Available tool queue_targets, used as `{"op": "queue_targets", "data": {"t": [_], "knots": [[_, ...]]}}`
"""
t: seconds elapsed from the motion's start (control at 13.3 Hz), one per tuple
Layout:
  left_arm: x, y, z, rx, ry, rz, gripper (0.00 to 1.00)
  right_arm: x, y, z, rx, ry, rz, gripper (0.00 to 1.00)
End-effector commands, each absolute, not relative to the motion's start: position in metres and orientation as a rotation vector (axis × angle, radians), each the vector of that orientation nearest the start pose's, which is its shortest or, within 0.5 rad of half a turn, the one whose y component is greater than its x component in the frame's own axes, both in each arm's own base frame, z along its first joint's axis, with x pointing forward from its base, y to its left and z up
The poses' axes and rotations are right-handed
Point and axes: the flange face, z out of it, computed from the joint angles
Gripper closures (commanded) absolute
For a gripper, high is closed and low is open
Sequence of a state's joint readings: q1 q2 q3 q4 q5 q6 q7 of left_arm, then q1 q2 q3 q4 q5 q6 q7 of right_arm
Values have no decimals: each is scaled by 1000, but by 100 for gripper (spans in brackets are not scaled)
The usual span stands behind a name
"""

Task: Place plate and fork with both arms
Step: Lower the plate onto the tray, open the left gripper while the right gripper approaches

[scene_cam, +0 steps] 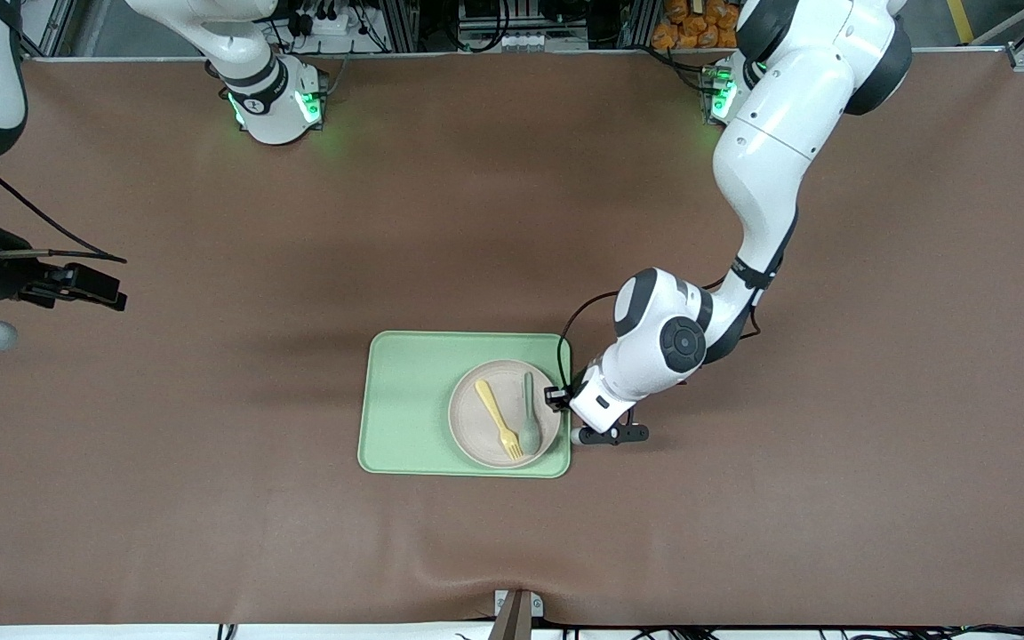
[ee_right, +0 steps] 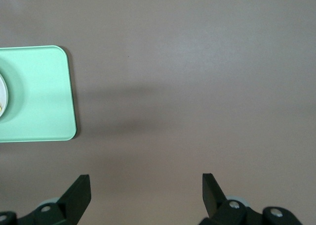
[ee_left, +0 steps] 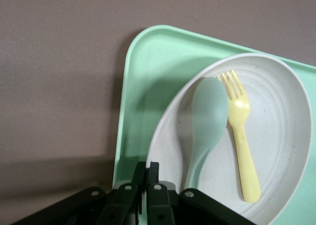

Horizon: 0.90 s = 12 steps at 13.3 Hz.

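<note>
I see the left gripper (scene_cam: 558, 397) clenched on the plate (scene_cam: 476, 436) rim, low and centre of the front frame. The plate sits on the green tray (scene_cam: 405, 400), holding the fork (scene_cam: 499, 420) and spoon (scene_cam: 531, 418). The right gripper (ee_right: 146, 190) waits spread wide over bare table.

Premises: a robotics laboratory or test cell. Two white arms stand bolted to a surface (scene_cam: 210, 498) covered by a brown mat, their bases (scene_cam: 276, 107) lit green. Aluminium framing (scene_cam: 441, 27), cable bundles (scene_cam: 334, 22) and power strips line the edge where the bases stand.
</note>
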<state>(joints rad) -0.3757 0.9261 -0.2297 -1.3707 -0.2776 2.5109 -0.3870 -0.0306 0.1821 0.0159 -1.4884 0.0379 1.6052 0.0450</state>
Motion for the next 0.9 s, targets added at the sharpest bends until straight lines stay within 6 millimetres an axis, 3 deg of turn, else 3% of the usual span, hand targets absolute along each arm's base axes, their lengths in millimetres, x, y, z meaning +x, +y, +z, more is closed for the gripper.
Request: {"op": "queue_targets", "data": {"t": [0.0,0.07,0.3,0.45,0.75,0.82], "knots": [[653,-392,194,-3572,-231,-83,33,612,0,561,-3079,96,94,0],[652,-393,196,-3568,-207,-93,0,616,3,556,-3076,88,85,0],[658,-391,235,-3583,-210,-158,0,625,27,545,-2998,61,70,0],[662,-383,267,-3584,-253,-163,0,631,56,533,-2991,-1,64,0],[676,-339,340,-3498,-215,-195,0,661,154,497,-2983,-206,-28,0],[683,-316,356,-3478,-245,-206,0,669,176,485,-2979,-245,-34,0]]}}
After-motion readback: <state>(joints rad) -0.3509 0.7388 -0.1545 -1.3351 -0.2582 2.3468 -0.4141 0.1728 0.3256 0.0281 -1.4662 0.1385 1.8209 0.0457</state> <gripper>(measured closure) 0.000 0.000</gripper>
